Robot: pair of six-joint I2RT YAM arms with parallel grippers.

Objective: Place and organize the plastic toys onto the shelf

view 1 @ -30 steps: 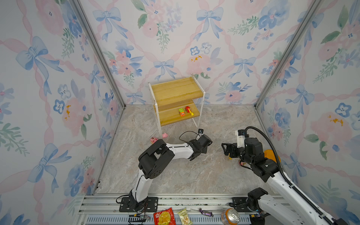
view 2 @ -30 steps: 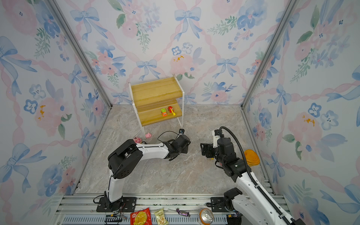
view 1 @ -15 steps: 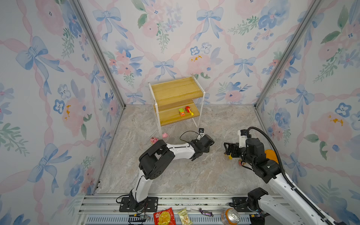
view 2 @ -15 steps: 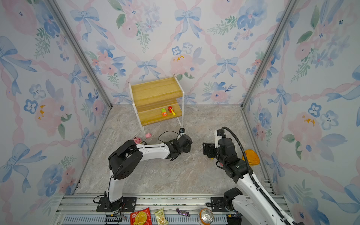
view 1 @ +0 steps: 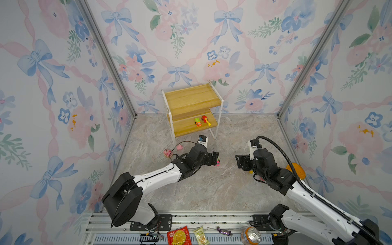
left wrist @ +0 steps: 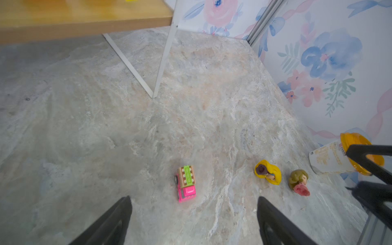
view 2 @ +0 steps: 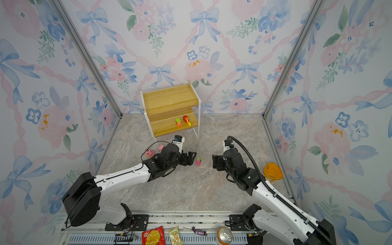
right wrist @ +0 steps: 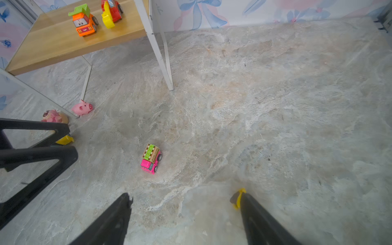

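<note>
Left claw (left wrist: 194, 200): the jaws are spread wide and nothing is held; it is poised well above the floor (view 1: 201, 191).
Right claw (right wrist: 184, 196): the fingers are seen well apart, with nothing gripped between them; it is turned toward the left claw.
Pink car (view 2: 198, 161): it stands on its wheels on the floor, just ahead of the left claw and between the two claws, touched by neither.
Shelf (view 1: 191, 110): it is set at the back wall; the top board is bare.
Lower board: a green-orange car (view 1: 198, 122) and a red car (view 1: 205, 119) are parked side by side near its right end.
Pig (view 1: 179, 147): it lies on the floor by the front left leg of the shelf.
Round pink figure (view 1: 167, 152): it is seen just beside the pig.
Yellow-haired figure (left wrist: 267, 172) and doll (left wrist: 299, 182): both are lying on their sides on the floor, close together, near the right claw.
Cup (left wrist: 331, 157): it is standing upright by the right wall, orange lid on.
</note>
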